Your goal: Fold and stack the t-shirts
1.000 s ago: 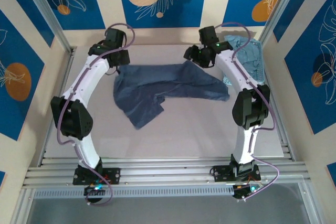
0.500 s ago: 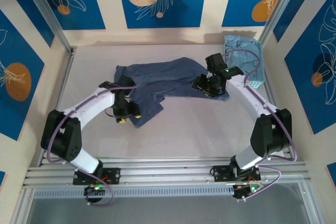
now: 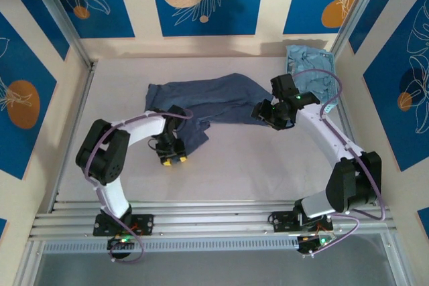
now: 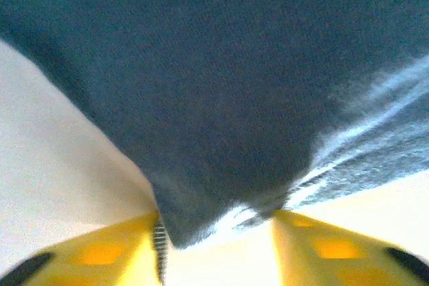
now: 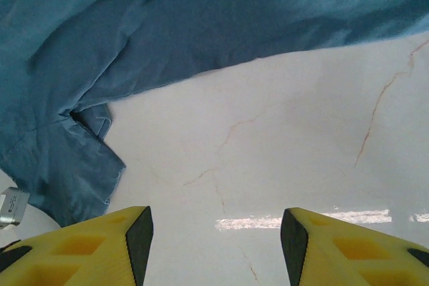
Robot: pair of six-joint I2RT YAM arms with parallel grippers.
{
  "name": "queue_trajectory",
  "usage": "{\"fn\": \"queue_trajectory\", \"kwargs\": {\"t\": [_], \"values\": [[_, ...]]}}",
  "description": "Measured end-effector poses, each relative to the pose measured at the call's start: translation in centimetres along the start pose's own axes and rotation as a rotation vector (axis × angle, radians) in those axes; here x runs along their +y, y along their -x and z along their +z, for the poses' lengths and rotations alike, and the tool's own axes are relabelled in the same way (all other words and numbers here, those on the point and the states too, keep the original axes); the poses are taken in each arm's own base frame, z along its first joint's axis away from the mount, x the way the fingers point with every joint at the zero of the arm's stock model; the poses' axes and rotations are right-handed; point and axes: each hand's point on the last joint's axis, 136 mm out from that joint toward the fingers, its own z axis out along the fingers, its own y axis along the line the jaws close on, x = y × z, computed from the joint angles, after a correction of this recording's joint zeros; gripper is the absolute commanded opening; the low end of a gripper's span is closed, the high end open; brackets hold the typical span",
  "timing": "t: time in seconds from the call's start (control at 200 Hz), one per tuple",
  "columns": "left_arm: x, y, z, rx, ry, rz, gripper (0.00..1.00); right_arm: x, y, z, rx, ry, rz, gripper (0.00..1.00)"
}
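Note:
The dark slate-blue t-shirt (image 3: pixel 214 102) lies crumpled across the middle of the table. My left gripper (image 3: pixel 172 159) sits low at its near-left corner. In the left wrist view that corner of the t-shirt (image 4: pixel 214 85) hangs between the yellow fingers of the left gripper (image 4: pixel 216 252), which still stand apart. My right gripper (image 3: pixel 268 113) hovers at the shirt's right end. It is open (image 5: pixel 216 239) over bare table, with the t-shirt (image 5: pixel 134 31) ahead and to its left. A pale sky-blue t-shirt (image 3: pixel 303 55) rests at the far right corner.
The pale blue perforated basket (image 3: pixel 330 95) stands at the far right, behind the right arm. A white part of the left arm shows at the shirt's edge. Metal frame rails (image 3: pixel 74 125) border the table on both sides.
The left arm swung from the far left corner down to the shirt's near-left corner, and its jaws narrowed. The right gripper came nearer, from the far edge to the shirt's right end.

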Motion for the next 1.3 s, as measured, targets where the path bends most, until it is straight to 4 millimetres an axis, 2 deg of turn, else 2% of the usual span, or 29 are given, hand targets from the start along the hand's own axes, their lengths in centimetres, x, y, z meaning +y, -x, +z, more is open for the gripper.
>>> {"fn": "queue_trajectory", "kwargs": {"t": [0.07,0.17,0.275,0.355,0.51,0.61,0.69,0.77,0.97,1.145,1.3], "values": [[-0.1,0.7,-0.2,-0.027,0.01,0.011,0.0,-0.2,-0.1,0.1,0.003,-0.004,0.004,0.55],[-0.1,2.1,-0.8,-0.095,0.033,0.025,0.0,-0.8,-0.2,0.3,0.009,-0.014,0.012,0.54],[1.1,3.2,-2.1,-0.168,0.071,0.008,0.0,-1.9,-0.4,0.3,0.009,-0.028,0.032,0.53],[2.6,3.7,-4.4,-0.239,0.08,-0.017,0.0,-2.9,-0.2,-0.1,0.0,-0.041,0.058,0.53],[6.8,4.9,-10.9,-0.426,0.059,-0.122,0.0,-5.4,0.0,-0.4,-0.013,-0.091,0.112,0.54],[9.6,5.0,-13.2,-0.486,0.082,-0.176,0.0,-6.9,-0.3,0.1,-0.001,-0.131,0.147,0.54],[11.3,4.8,-13.6,-0.493,0.117,-0.213,0.0,-7.7,-0.7,0.8,0.024,-0.161,0.166,0.55],[12.0,4.7,-13.6,-0.489,0.139,-0.23,0.0,-8.4,-1.1,2.1,0.061,-0.193,0.177,0.55],[12.3,4.4,-13.1,-0.472,0.148,-0.235,0.0,-10.0,-2.7,5.0,0.16,-0.262,0.19,0.55],[12.2,4.3,-13.0,-0.463,0.142,-0.233,0.0,-11.2,-4.5,6.5,0.212,-0.298,0.191,0.52],[12.1,4.3,-12.8,-0.455,0.138,-0.232,0.0,-11.8,-4.1,7.8,0.231,-0.312,0.186,0.48]]}}
